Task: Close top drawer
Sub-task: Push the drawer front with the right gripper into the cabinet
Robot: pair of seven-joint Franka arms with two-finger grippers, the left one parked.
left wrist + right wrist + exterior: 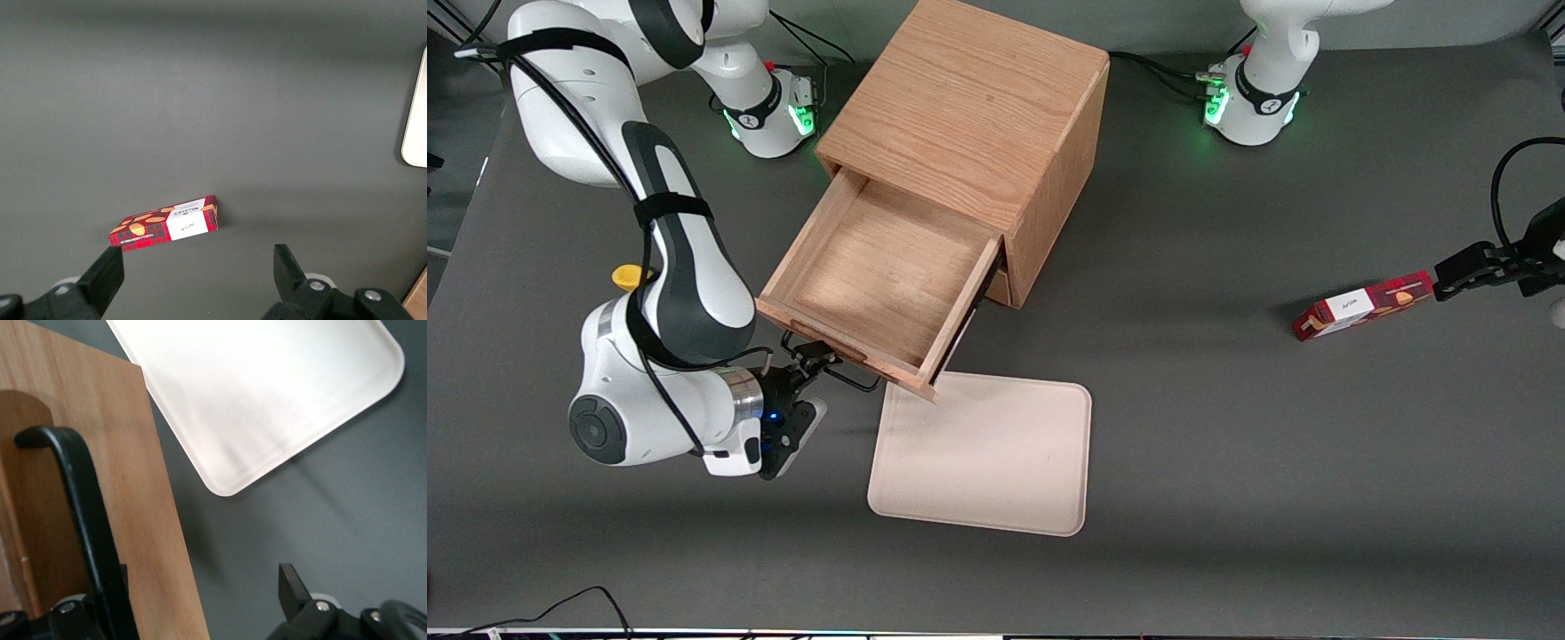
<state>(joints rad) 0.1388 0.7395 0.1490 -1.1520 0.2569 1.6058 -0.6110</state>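
The top drawer (880, 267) of the oak cabinet (969, 107) is pulled far out and its box is empty. Its thin black wire handle (852, 378) is on the front panel, facing the front camera. My right gripper (807, 357) is at that handle, at the end nearer the working arm. In the right wrist view the gripper (207, 603) is open. One of its fingers is behind the handle bar (80, 513). The jaws do not pinch the bar.
A cream tray (983, 453) lies flat on the table just in front of the open drawer, also in the right wrist view (267, 400). A red snack box (1365, 307) lies toward the parked arm's end. A small yellow object (630, 276) sits beside my forearm.
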